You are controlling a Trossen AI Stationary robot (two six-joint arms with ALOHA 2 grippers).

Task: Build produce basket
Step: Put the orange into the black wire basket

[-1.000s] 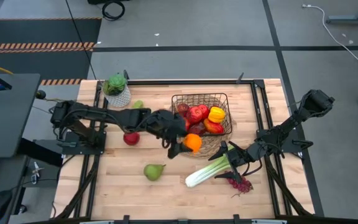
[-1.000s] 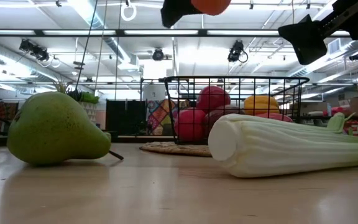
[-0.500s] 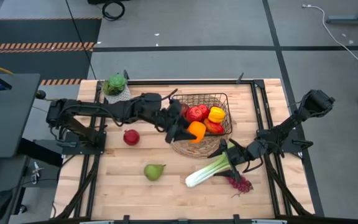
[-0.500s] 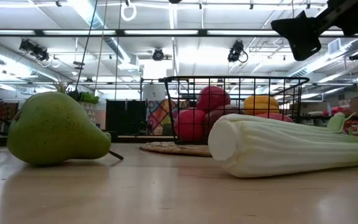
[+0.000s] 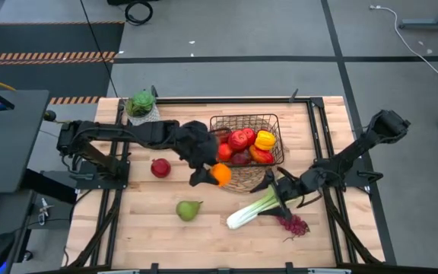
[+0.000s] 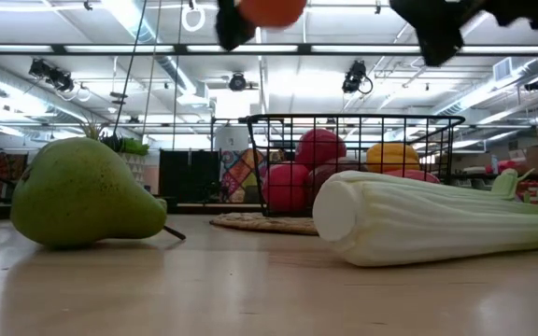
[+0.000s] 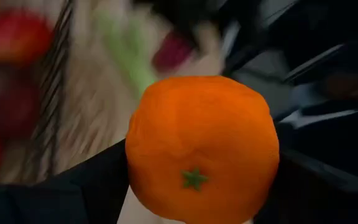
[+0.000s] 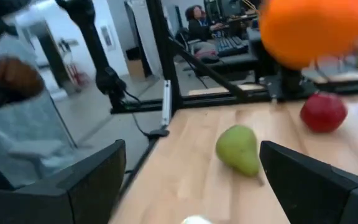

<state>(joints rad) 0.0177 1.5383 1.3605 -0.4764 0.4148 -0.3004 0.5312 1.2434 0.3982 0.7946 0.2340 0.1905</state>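
My left gripper [image 5: 214,176] is shut on an orange [image 5: 220,173] in the air beside the near left corner of the black wire basket [image 5: 274,120]. The basket rests on a round woven mat [image 5: 243,183] and holds red apples [image 5: 239,140] and yellow and red peppers [image 5: 264,140]. My right gripper [image 8: 191,186] hovers open above the leafy end of the celery [image 5: 254,208], which lies flat on the table. Purple grapes [image 5: 293,224], a green pear [image 5: 188,209] and a red fruit [image 5: 160,167] also lie on the table. My left gripper pinches the orange's two opposite sides [image 7: 135,155] between its two fingers [image 7: 86,186]. The fingers slant down from the table's left side. The orange [image 6: 271,9] hangs lifted clear, high above the table, its green stem mark [image 7: 194,179] facing the wrist.
A potted green plant [image 5: 141,106] stands at the far left of the table. Bare wood [image 5: 150,228] lies along the near edge around the pear. Metal rails [image 5: 319,144] run down both sides of the tabletop.
My left gripper carried the orange toward the basket's near left side, then drew back toward the table's left and near edge, turning as it went; the orange stays held and clear. My right gripper has risen a little above the celery, still open.
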